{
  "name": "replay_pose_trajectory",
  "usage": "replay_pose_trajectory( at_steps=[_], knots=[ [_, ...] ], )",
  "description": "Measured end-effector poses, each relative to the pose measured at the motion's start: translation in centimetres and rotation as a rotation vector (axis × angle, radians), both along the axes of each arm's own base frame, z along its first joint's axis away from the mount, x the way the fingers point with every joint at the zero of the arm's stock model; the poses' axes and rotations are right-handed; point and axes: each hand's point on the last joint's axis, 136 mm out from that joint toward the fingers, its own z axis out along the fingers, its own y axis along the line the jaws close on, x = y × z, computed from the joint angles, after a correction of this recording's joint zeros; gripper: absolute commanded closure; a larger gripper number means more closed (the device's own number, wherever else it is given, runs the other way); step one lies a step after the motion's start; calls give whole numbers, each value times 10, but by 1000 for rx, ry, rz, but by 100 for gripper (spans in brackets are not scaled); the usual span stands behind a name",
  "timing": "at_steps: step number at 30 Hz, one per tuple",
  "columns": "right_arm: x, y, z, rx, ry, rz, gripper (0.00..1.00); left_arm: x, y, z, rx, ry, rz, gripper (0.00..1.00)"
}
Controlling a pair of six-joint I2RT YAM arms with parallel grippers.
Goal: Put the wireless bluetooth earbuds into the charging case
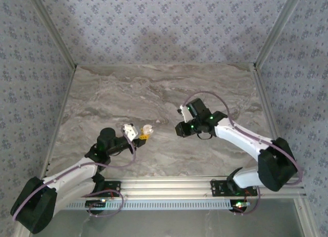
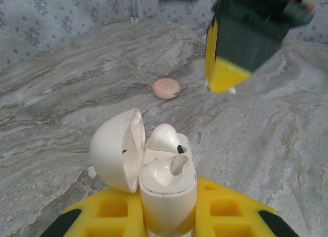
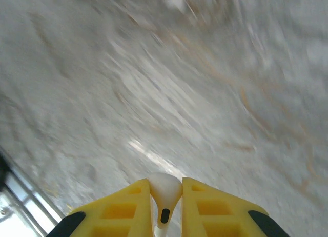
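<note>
the left gripper is clamped narrow on the charging case, which sits over the near middle of the table, a little left of centre. the case's long axis runs along the fingers, mouth pointing away from the wrist, and its lid swings open to the left. the left wrist view shows the seated earbud in the far socket, rounded head sticking out with a dark spot on its right side; the nearer socket shows a glossy hollow. the overhead view gives the case as a white blob, with no socket detail. farther out on the marble lies a pink disc, well apart from the case. the right gripper hangs just right of the case, apart from it, its jaws nipped onto the pinched earbud. the right wrist view shows that bud's bulb at the fingertips and its stem running back between the fingers, a dark oval on it. from the left wrist camera it is a white speck under the yellow tip. the marble behind it is blurred.
</note>
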Motion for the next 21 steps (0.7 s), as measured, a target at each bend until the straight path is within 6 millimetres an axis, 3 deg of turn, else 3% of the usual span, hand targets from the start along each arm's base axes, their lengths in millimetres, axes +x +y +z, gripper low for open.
replay_pose_trajectory(
  at_steps=[5,12,16,21],
  knots=[
    [-17,-20,-50,-116,191,-61,81,-4,-3,0,8,-19,-28,95],
    [-31,-38,-84,-228,338,-93,80,-6,-4,1,12,-29,-40,96],
    [-28,-39,-85,-250,362,-99,78,-6,-4,1,13,-32,-41,96],
    [-28,-38,-84,-274,384,-99,66,-6,-4,1,14,-33,-42,96]
  ],
)
